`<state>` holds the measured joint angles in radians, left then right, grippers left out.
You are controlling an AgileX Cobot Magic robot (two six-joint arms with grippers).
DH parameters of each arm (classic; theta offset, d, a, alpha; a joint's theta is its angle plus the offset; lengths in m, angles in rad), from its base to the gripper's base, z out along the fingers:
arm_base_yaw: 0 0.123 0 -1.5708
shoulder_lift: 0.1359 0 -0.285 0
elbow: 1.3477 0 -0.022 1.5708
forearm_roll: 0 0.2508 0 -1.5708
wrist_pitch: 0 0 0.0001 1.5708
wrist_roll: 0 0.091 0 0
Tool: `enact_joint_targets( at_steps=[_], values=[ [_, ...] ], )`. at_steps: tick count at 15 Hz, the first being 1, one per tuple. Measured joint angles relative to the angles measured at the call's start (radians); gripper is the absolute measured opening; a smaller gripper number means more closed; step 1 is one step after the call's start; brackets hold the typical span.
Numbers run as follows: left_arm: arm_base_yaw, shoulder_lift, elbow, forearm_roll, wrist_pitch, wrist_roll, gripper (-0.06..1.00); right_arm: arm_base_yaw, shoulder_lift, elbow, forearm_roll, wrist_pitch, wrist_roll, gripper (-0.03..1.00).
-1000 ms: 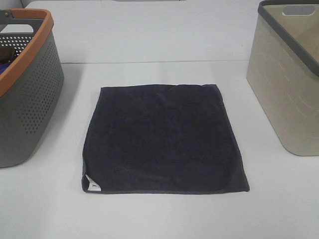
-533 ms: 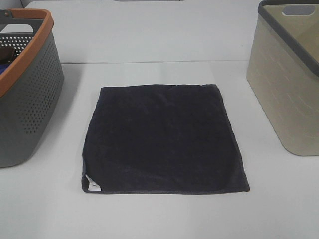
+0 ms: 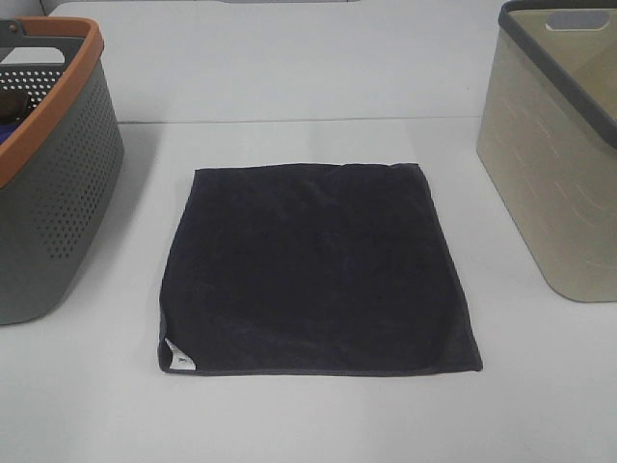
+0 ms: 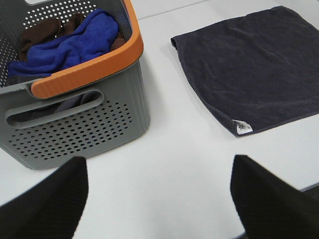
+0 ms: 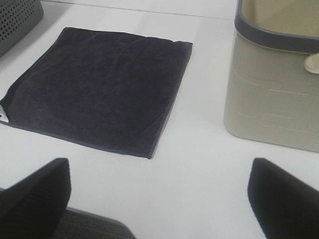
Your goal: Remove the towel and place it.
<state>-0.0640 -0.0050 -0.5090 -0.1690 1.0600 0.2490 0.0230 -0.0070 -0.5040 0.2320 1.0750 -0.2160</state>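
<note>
The towel (image 3: pixel 318 270) is a dark navy square cloth lying flat and spread out on the white table (image 3: pixel 289 415), with a small white tag (image 3: pixel 178 359) at its near left corner. It also shows in the left wrist view (image 4: pixel 249 69) and the right wrist view (image 5: pixel 94 84). Neither gripper appears in the exterior high view. My left gripper (image 4: pixel 157 167) is open and empty above bare table beside the grey basket. My right gripper (image 5: pixel 158 169) is open and empty above bare table near the towel's corner.
A grey perforated basket with an orange rim (image 3: pixel 58 193) stands at the left and holds blue and brown cloths (image 4: pixel 75 45). A beige basket with a grey rim (image 3: pixel 559 193) stands at the right. A table seam runs behind the towel.
</note>
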Motion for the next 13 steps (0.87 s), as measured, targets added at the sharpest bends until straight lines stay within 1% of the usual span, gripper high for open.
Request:
enact_joint_targets(
  at_steps=[4, 7, 8, 13],
  values=[
    [0.004, 0.000, 0.000, 0.000, 0.000, 0.000, 0.75, 0.000, 0.000, 0.000, 0.000, 0.000, 0.000, 0.90],
    [0.064, 0.000, 0.000, 0.001, 0.000, 0.000, 0.75, 0.000, 0.000, 0.000, 0.000, 0.000, 0.000, 0.90],
    [0.072, 0.000, 0.000, 0.001, 0.000, 0.000, 0.75, 0.000, 0.000, 0.000, 0.000, 0.000, 0.000, 0.90],
    [0.075, 0.000, 0.000, 0.001, 0.000, 0.000, 0.75, 0.000, 0.000, 0.000, 0.000, 0.000, 0.000, 0.90]
  ],
)
